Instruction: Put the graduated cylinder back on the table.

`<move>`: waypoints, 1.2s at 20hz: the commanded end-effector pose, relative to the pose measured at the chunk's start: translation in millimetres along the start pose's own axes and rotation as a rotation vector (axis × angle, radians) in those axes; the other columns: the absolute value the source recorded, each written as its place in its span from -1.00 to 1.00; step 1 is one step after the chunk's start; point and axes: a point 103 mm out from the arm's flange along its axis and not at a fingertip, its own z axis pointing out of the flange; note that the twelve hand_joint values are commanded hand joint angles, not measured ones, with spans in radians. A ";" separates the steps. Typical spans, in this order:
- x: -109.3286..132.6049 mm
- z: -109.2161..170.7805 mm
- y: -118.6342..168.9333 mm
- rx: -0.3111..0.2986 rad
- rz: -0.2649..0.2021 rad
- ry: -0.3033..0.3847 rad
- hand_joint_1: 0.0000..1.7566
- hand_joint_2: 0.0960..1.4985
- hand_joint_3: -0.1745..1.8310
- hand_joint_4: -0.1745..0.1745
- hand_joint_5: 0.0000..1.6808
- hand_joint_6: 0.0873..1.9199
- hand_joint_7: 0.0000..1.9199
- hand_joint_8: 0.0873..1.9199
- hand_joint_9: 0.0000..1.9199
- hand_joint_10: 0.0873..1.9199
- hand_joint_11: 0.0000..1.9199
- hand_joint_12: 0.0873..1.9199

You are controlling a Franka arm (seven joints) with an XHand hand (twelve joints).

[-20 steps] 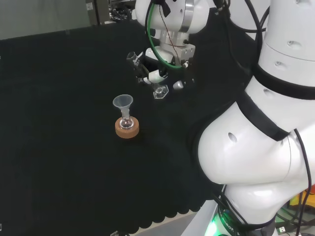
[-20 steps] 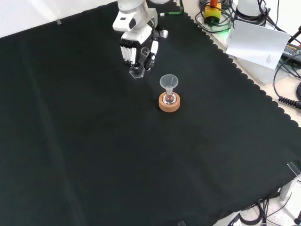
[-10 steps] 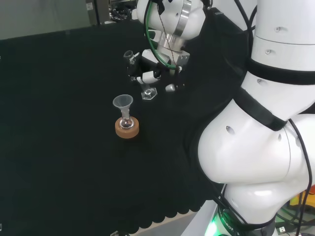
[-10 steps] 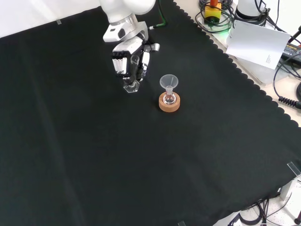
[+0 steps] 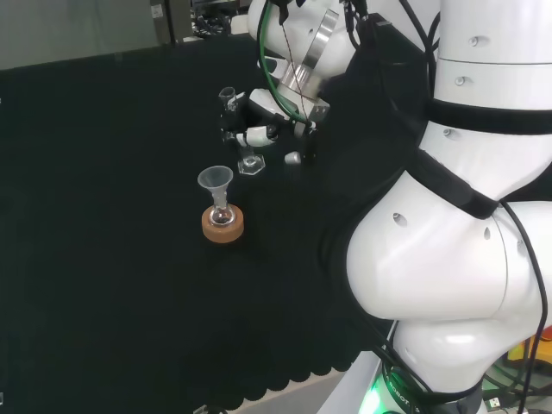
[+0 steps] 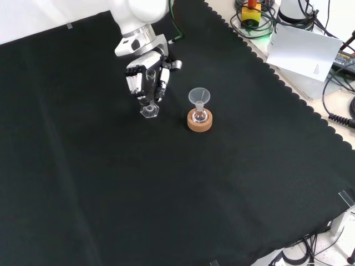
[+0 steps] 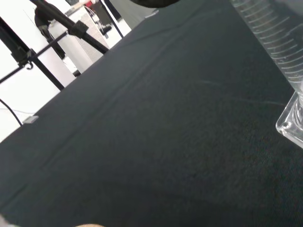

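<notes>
While nothing sits on the near part of the bench in the front view, a small flask with a funnel in it stands on a cork ring farther back. Just beside it, to the left in the front view, the robot hand has its fingers curled round the tall clear cylinder. The cylinder leans with its flat foot low over the black cloth; I cannot tell if it touches yet. To do this step well, I think the robot hand should go straight down slowly, bring the cylinder upright, and let go only when the whole foot sits flat, well clear of the funnel.
</notes>
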 end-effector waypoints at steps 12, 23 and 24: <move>-29.5 19.3 16.1 -0.075 0.009 0.152 0.28 0.46 -0.84 -0.53 0.20 -0.02 0.37 -0.88 0.49 -1.00 0.35 -0.31; -34.3 27.4 13.4 -0.063 0.011 0.211 0.29 0.47 -0.83 -0.68 0.17 0.02 0.35 -0.89 0.47 -1.00 0.31 -0.29; -34.6 27.2 13.5 -0.064 0.005 0.216 0.28 0.47 -0.83 -0.68 0.15 0.03 0.32 -0.90 0.46 -1.00 0.28 -0.27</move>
